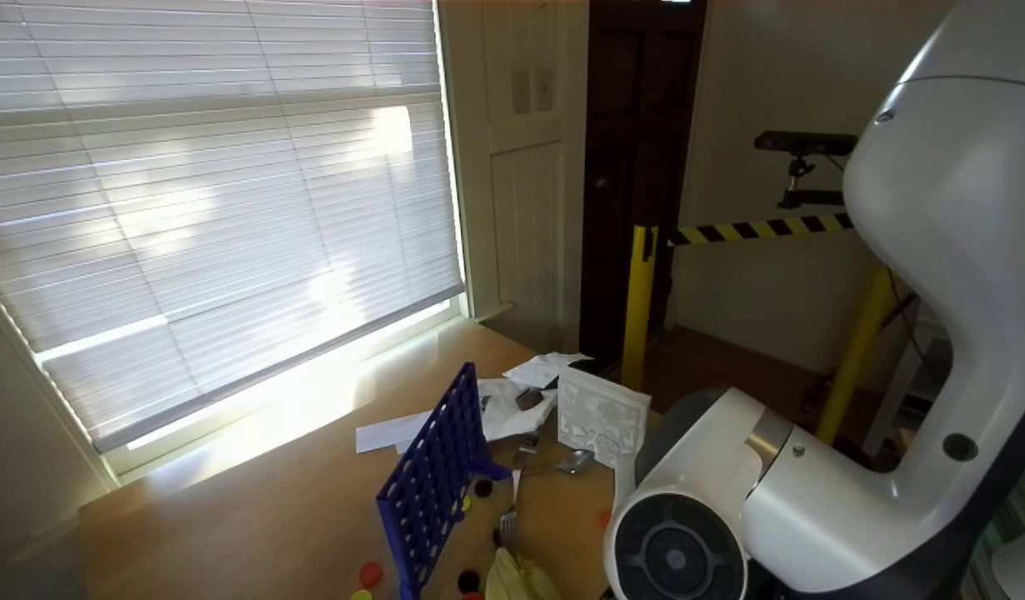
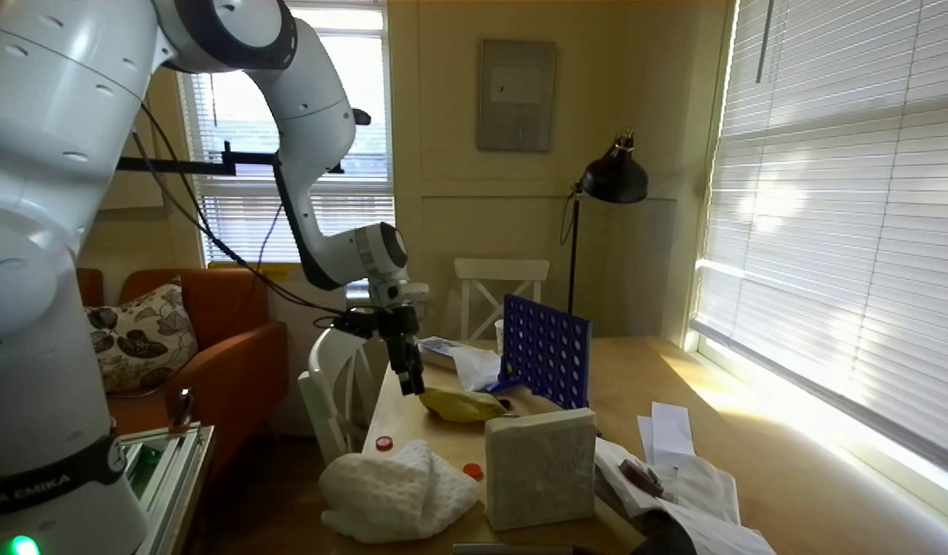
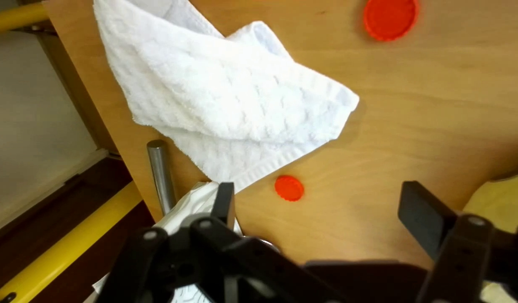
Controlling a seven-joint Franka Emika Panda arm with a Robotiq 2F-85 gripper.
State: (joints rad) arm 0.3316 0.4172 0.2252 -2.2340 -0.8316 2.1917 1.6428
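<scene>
Yellow bundle lies on the table near the claw, whose jaws stand wide apart. A white towel (one red disc just beside it) lies crumpled.

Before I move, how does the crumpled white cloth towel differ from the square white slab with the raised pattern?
Pose: the crumpled white cloth towel lies in loose folds, while the square white slab with the raised pattern stands on edge.
Outline: the towel's is irregular; the slab's is straight-sided.
Height: the slab rises higher than the towel in an exterior view.
Shared: both look whitish and rest on the wooden table.
</scene>
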